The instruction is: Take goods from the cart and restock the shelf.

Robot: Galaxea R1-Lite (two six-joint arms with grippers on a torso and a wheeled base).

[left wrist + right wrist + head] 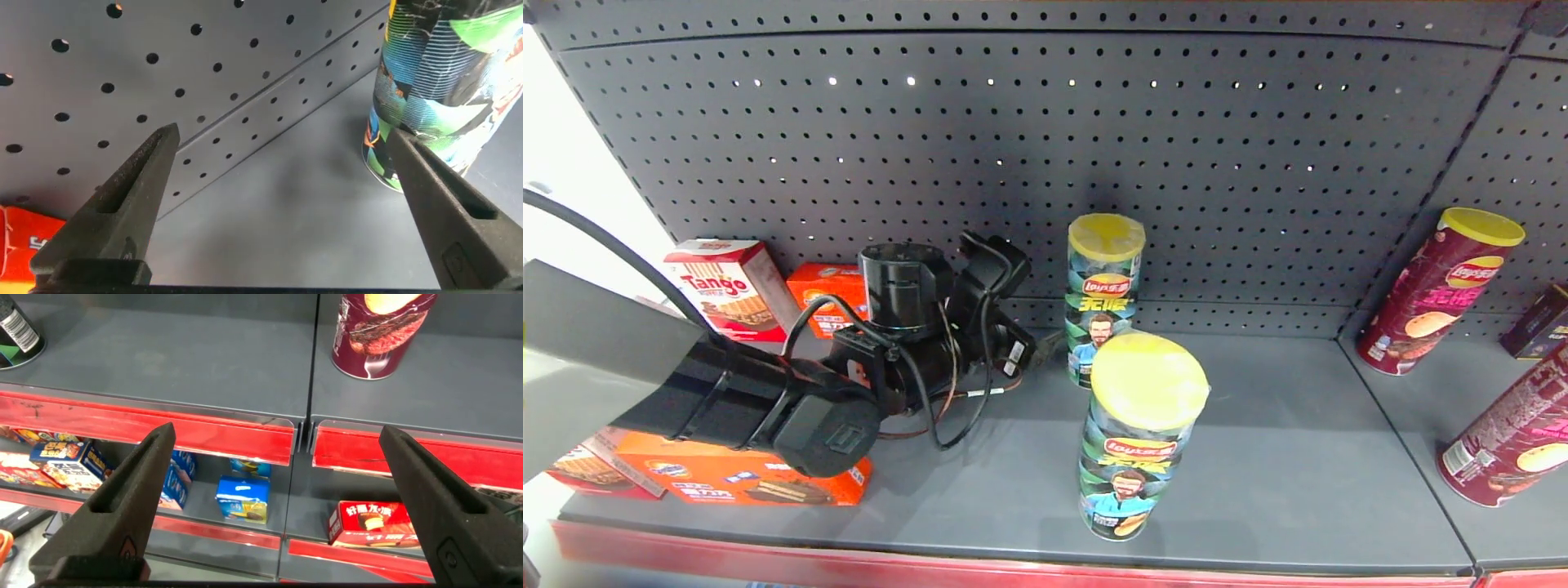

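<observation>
Two teal chip cans with yellow lids stand upright on the grey shelf [1298, 457]: one at the back [1103, 294], one near the front edge [1139, 441]. My left arm lies across the shelf's left half, and my left gripper [1039, 347] sits just left of the back can. In the left wrist view this gripper [282, 139] is open with nothing between its fingers; the back can [441, 73] stands beside one fingertip [409, 159], close to the pegboard wall. My right gripper [276, 434] is open and empty, in front of the shelf's red edge strip [204, 429].
A red-and-white wafer box [731, 286] and an orange box [829, 298] stand at the back left; a flat orange box [752, 478] lies under my left arm. Maroon chip cans [1437, 294] [1511, 433] occupy the right bay. Lower shelves hold a blue packet [243, 498] and a red box [376, 523].
</observation>
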